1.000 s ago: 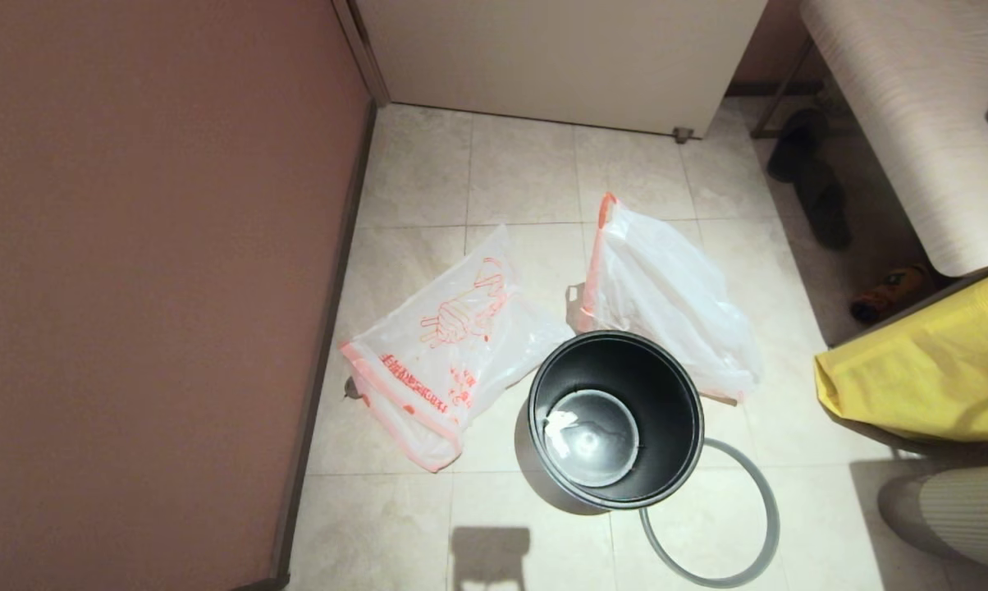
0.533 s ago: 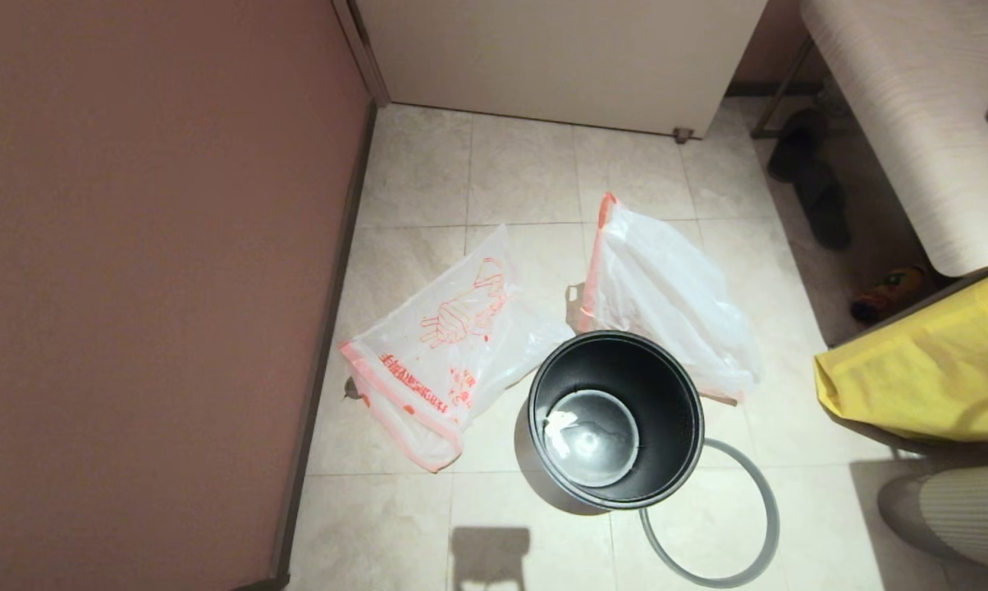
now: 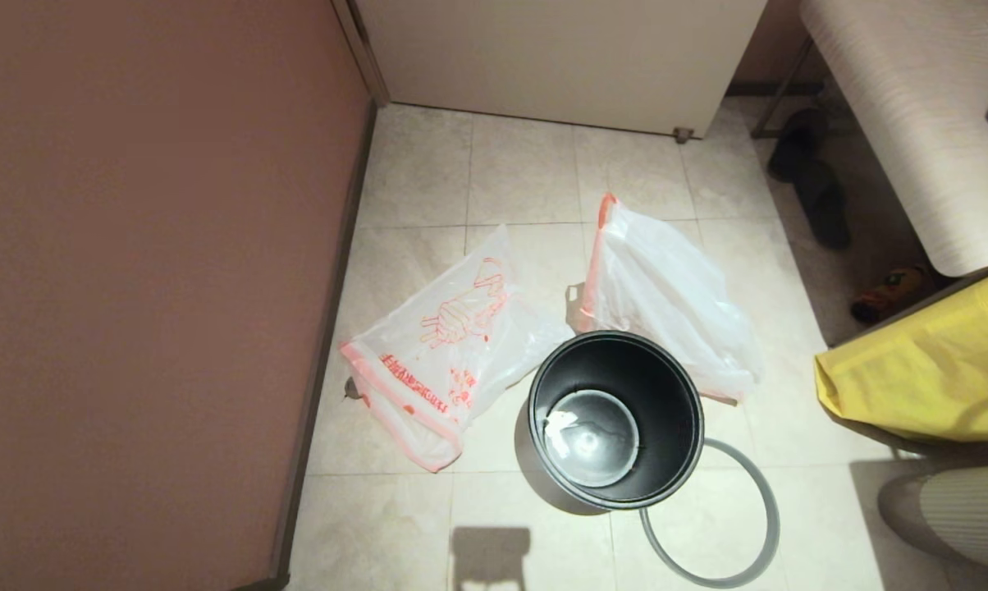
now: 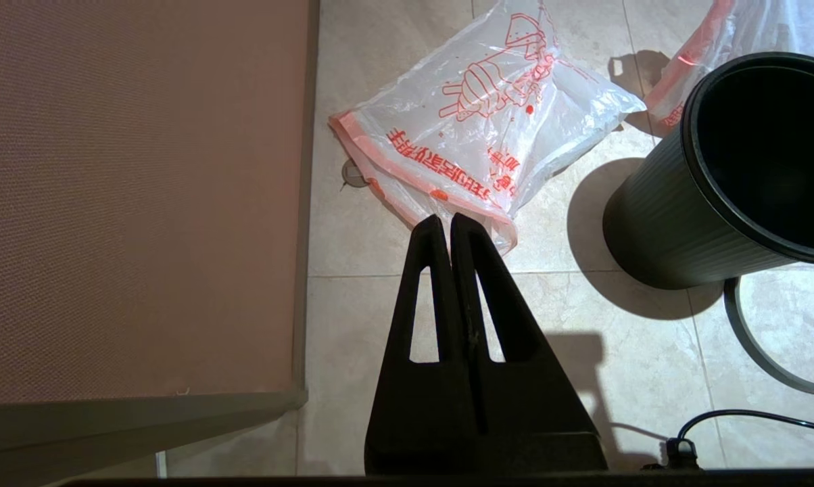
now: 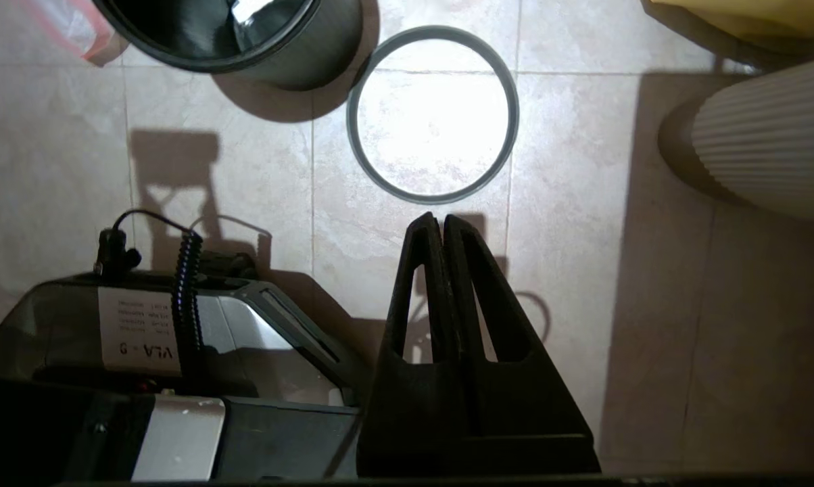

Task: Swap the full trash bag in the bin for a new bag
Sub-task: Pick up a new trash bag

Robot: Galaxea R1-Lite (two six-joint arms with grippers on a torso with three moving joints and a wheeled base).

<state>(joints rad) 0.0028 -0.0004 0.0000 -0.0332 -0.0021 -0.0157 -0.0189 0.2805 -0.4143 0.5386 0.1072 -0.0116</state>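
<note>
Nearest me both tools hang pinched closed and empty: the right tool [image 5: 437, 220] above the loose grey hoop [image 3: 711, 515], the left tool [image 4: 445, 223] parked. The round black bin [image 3: 615, 419] stands upright and bare on the floor, so relining looks next. That means picking up the thin hand-printed new bag [image 3: 449, 349], which lies flat left of the bin, its length running diagonally and its pink hem nearest me. The bulky translucent full trash bag [image 3: 666, 300] slumps behind the bin, hem farthest away.

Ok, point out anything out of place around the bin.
The grey hoop lies flat on the floor beside the bin, not seated on its rim, and the bin has no liner. The new bag lies crumpled on the tiles.
</note>
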